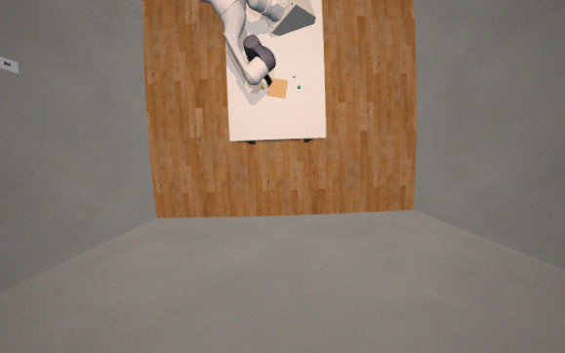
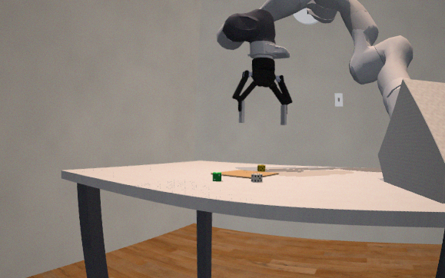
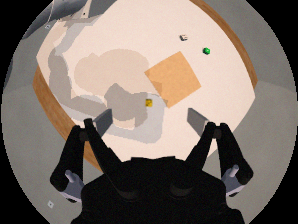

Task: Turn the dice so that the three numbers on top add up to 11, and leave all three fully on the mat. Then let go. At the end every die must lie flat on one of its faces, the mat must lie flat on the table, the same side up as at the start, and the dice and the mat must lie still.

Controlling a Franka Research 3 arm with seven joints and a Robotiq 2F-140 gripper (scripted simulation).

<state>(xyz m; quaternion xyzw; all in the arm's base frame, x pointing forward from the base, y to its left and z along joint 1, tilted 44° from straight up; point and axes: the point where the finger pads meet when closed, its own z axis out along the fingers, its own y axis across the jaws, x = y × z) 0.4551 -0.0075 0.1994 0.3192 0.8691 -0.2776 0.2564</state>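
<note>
Bare room: grey walls [image 2: 91, 77], wood floor [image 2: 244, 261]

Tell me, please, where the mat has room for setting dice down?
The mat shows no dice on it. The yellow die lies by one edge, under the open hand; green and white lie off the opposite edge.

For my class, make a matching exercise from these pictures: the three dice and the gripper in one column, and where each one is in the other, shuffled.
Column A
1. small green die
2. small yellow die
3. small white die
4. black two-finger gripper

Column B
a. high above the table, fingers spread, holding nothing
b. nearest the exterior camera, by the flat tan mat's front edge
c. beyond the mat's far edge
d. off the mat's left end in the exterior view

Pairs: 1-d, 2-c, 3-b, 4-a
</note>
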